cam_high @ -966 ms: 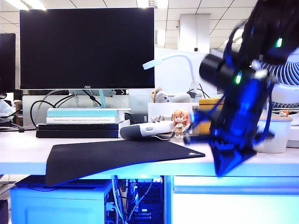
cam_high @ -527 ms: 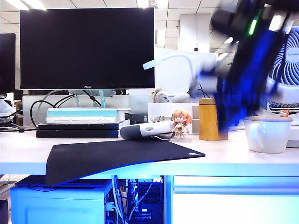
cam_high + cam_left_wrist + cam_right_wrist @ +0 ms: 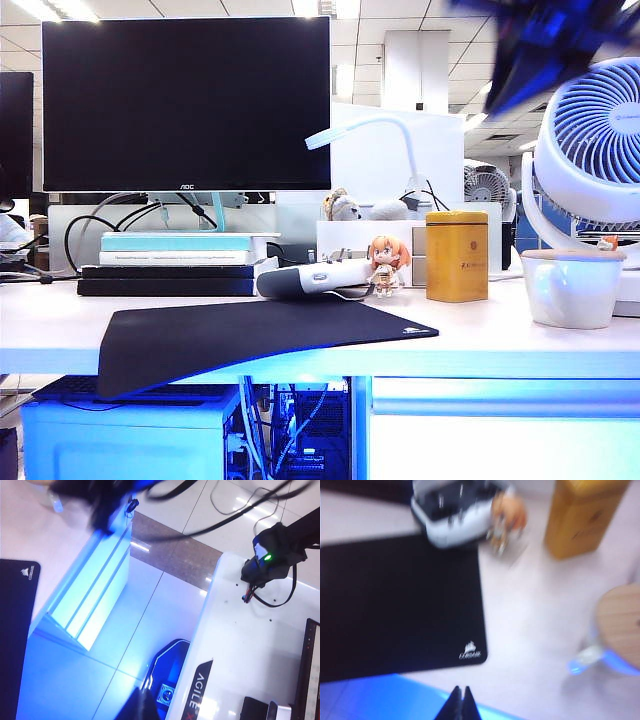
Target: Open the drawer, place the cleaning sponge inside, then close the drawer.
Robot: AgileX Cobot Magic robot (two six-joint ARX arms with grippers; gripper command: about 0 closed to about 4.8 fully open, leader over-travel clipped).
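The right gripper (image 3: 459,700), fingers pressed together, hangs blurred at the exterior view's upper right above the desk (image 3: 480,345); the left gripper (image 3: 141,707), also closed, stays off-desk.

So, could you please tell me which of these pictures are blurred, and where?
Exterior view: sharp desk, only the right gripper smeared at the upper right. Right wrist view: soft throughout, the golden tin included. Left wrist view: a blurred dark arm, otherwise fairly clear.

White desk (image 3: 60,335) bearing: 1 black mouse mat (image 3: 250,335) overhanging the front edge, stacked books (image 3: 175,262), 1 white handheld device (image 3: 310,279), 1 figurine (image 3: 385,264), 1 golden tin (image 3: 457,256), 1 lidded white mug (image 3: 572,286).
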